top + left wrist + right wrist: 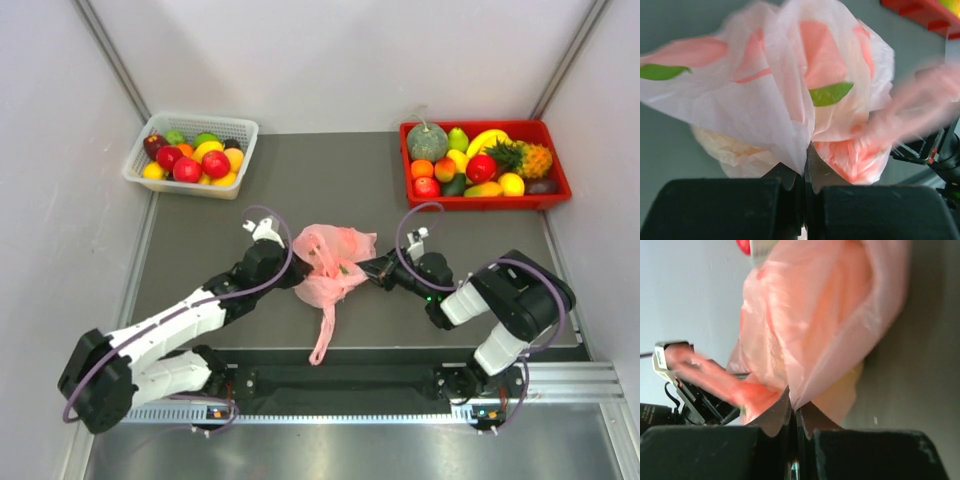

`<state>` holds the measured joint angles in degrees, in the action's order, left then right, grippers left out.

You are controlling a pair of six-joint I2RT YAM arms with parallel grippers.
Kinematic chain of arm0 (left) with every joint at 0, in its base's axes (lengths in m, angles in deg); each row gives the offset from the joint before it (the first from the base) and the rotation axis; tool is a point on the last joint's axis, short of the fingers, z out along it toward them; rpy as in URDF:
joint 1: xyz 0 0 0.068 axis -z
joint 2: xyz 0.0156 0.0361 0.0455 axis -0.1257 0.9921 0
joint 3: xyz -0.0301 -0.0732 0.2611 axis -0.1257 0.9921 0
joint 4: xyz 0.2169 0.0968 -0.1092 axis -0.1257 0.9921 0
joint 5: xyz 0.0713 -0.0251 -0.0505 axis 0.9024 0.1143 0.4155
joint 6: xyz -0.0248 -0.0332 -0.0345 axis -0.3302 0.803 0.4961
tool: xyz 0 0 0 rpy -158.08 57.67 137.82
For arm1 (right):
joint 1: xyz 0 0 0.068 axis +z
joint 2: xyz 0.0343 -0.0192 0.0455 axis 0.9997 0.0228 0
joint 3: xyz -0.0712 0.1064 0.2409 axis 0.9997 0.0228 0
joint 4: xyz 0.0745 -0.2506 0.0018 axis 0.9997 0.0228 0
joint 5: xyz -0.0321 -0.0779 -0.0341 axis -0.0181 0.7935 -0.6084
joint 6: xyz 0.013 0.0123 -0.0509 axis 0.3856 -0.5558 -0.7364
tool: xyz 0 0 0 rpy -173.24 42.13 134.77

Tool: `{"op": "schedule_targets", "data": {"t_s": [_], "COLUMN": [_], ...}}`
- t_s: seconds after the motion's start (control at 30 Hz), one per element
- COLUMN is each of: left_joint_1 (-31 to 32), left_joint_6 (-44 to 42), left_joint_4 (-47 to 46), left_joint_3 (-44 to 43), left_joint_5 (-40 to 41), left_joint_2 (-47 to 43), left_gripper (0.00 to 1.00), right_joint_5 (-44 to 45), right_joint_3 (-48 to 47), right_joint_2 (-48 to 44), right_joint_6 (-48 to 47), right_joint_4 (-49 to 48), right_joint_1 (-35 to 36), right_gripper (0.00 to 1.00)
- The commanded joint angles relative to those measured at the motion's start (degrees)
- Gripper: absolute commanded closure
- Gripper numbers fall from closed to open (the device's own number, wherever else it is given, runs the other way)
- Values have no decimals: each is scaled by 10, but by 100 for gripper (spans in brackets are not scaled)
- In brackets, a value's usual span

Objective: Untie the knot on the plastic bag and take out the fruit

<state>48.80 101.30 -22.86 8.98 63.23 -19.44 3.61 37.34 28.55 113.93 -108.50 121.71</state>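
From above, the pink plastic bag (328, 262) lay mid-table on the grey mat (300, 190), between the left gripper (297, 268) and the right gripper (362, 268). Its knot (323, 330) trailed as a twisted strip toward the near edge. That view also showed the white basket (205, 118) and the red tray (485, 203), both full of fruit, at the far side.

The wrist views showed each claw (804, 165) (792, 402) closed, pinching a fold of bag film. They also showed a pale yellowish fruit (725, 145) (850, 390) through the plastic. The strip was blurred there.
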Motion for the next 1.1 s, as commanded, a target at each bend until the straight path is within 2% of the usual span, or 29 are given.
{"op": "schedule_targets", "data": {"t_s": [0.0,0.13,0.23,0.27,0.3,0.37,0.4,0.43,0.5,0.57,0.6,0.7,0.8,0.83,0.9,0.93,0.97,1.0,1.07], "left_joint_1": [-26,-96,-159,-170,-184,-190,-193,-195,-200,-206,-208,-210,-211,-211,-210,-211,-210,-210,-210], "left_joint_6": [-50,-95,-118,-122,-127,-138,-141,-146,-152,-155,-158,-161,-159,-159,-159,-159,-159,-157,-156], "left_joint_4": [52,70,64,55,54,51,46,45,45,45,46,43,30,23,10,-2,-4,-4,-4], "left_joint_3": [10,32,41,44,43,42,42,39,37,34,34,34,32,34,33,32,30,23,16], "left_joint_5": [101,94,52,35,31,29,27,27,20,15,8,-13,-49,-60,-87,-106,-112,-118,-133], "left_joint_2": [-67,-109,-119,-117,-114,-107,-105,-105,-103,-103,-103,-102,-91,-84,-75,-64,-59,-54,-40], "left_gripper": [100,100,100,100,100,100,100,100,100,100,100,100,100,100,100,100,100,100,100], "right_joint_5": [2,-17,-21,-18,0,29,43,71,97,105,109,113,35,26,45,62,86,137,179], "right_joint_3": [32,60,41,31,20,-13,-24,-41,-67,-85,-106,-147,-193,-213,-271,-289,-305,-332,-353], "right_joint_2": [-55,-127,-206,-228,-272,-317,-357,-378,-416,-432,-433,-423,-399,-392,-370,-367,-360,-356,-347], "right_joint_6": [-13,-46,-95,-112,-130,-178,-191,-211,-230,-262,-272,-330,-410,-435,-517,-537,-554,-567,-589], "right_joint_4": [-16,52,180,273,317,417,496,529,618,661,691,756,754,781,820,857,872,884,907], "right_joint_1": [-53,-120,-159,-171,-175,-182,-190,-195,-216,-236,-242,-253,-248,-241,-186,-161,-107,-80,-9], "right_gripper": [100,100,100,100,100,100,99,96,96,93,90,60,47,40,33,26,23,20,13]}}
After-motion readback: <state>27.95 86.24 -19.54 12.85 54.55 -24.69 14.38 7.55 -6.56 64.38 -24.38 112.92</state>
